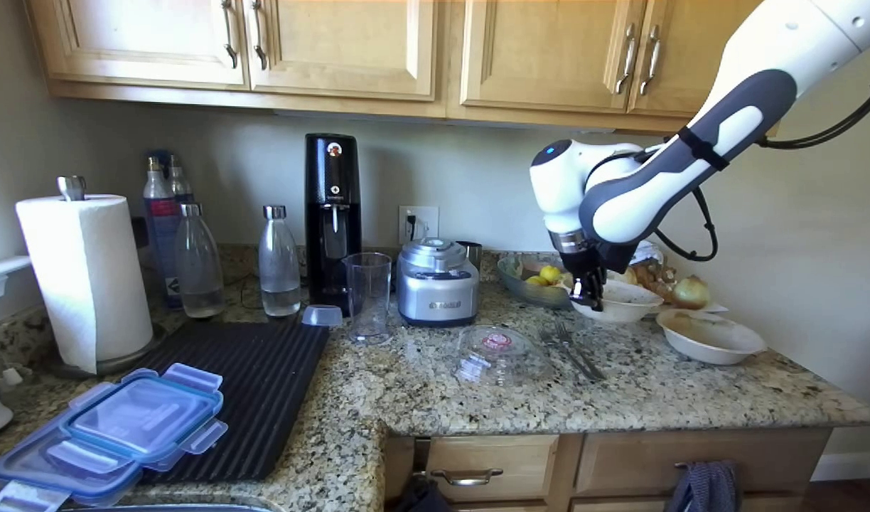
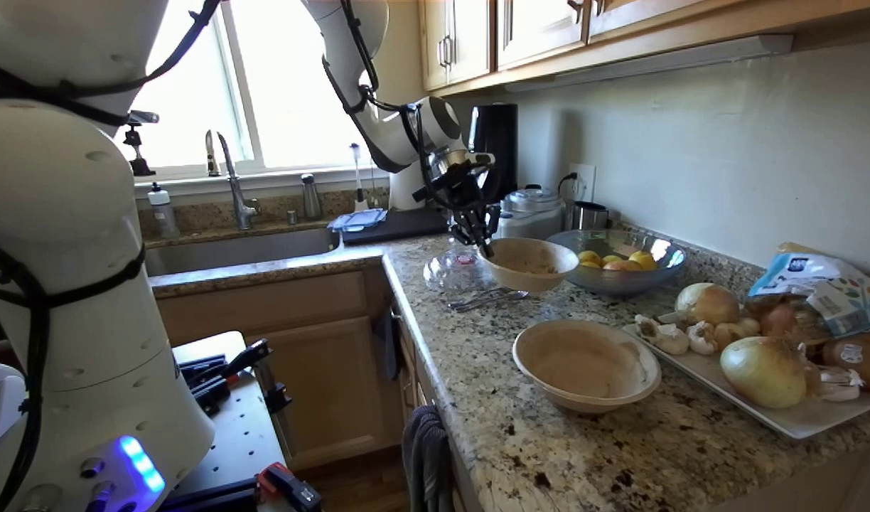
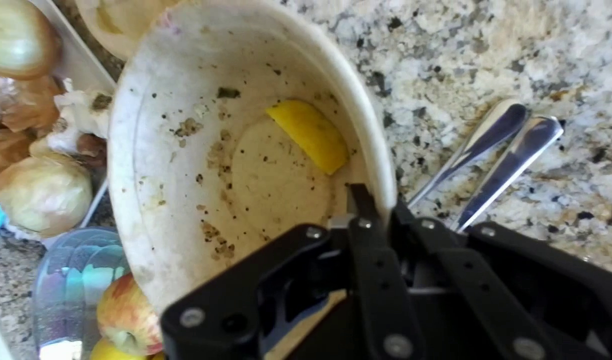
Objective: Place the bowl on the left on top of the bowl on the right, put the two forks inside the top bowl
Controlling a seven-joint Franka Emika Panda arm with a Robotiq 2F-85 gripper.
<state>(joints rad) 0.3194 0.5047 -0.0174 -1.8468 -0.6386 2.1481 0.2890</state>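
A white bowl (image 1: 623, 307) is at my gripper (image 1: 588, 299). It also shows in an exterior view (image 2: 531, 267). In the wrist view the bowl (image 3: 266, 165) holds a yellow peel piece (image 3: 313, 135) and dark crumbs. My gripper (image 3: 383, 202) has its fingers on either side of the rim, shut on it. The bowl's base is clear of the counter. A second white bowl (image 1: 712, 338) sits on the counter nearer the end, also in an exterior view (image 2: 584, 363); its edge shows in the wrist view (image 3: 131, 30). Two forks (image 1: 576, 351) lie beside the held bowl; their handles (image 3: 508, 172) show.
A clear plastic lid or container (image 1: 499, 352) lies beside the forks. A glass bowl of fruit (image 2: 627, 277) stands close behind the held bowl. A white tray (image 2: 733, 395) with onions and garlic is beside the second bowl. A food processor (image 1: 438, 284) stands against the wall.
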